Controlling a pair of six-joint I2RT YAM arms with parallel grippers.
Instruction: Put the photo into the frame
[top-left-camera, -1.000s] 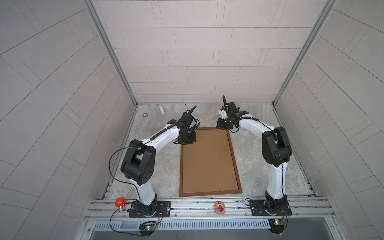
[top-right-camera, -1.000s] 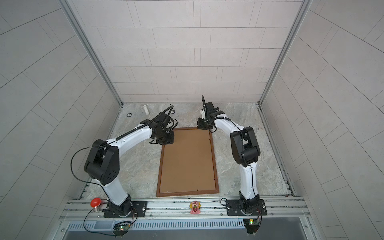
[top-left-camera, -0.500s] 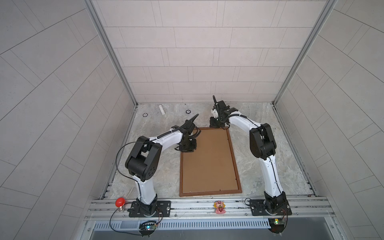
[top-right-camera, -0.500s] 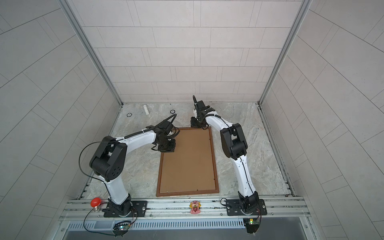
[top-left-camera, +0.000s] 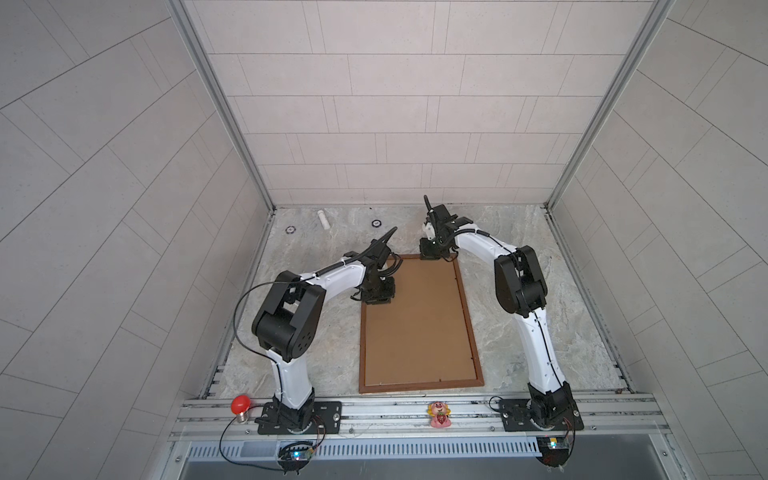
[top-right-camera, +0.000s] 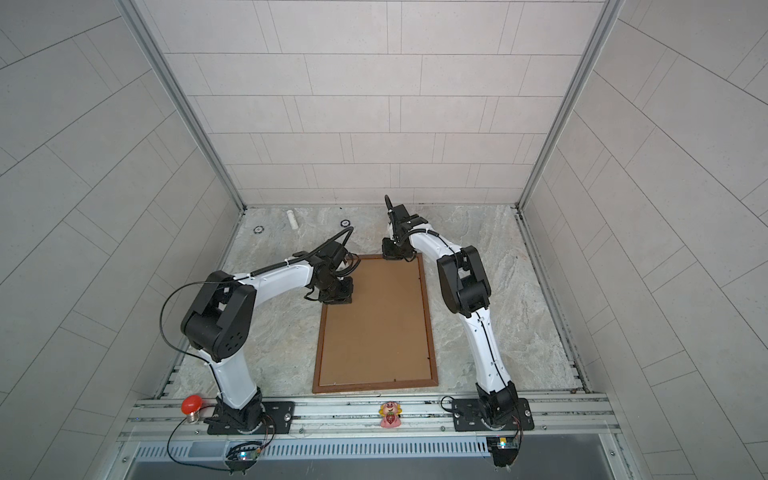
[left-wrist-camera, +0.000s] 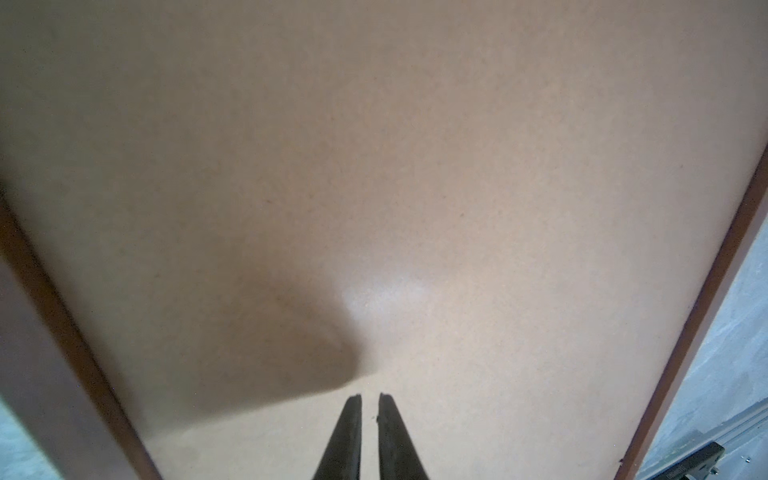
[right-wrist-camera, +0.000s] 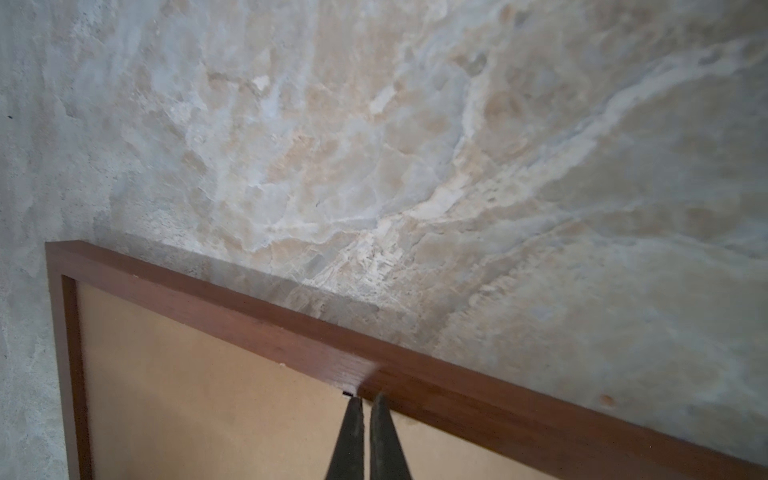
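Both top views show the frame (top-left-camera: 468, 324) lying flat, long axis front-to-back, both grippers pressed nearly together, empty.

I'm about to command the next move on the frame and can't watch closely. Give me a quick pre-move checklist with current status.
1. frame lying flat on the table: ok.
2. backing board seated inside the frame: ok.
3. photo under the board: cannot tell, hidden.
4. left gripper tips nearly together over the board, holding nothing: ok.
5. right gripper shut, tips at the frame's far rail: ok.
6. Small retaining tabs on the frame turned in: cannot tell.
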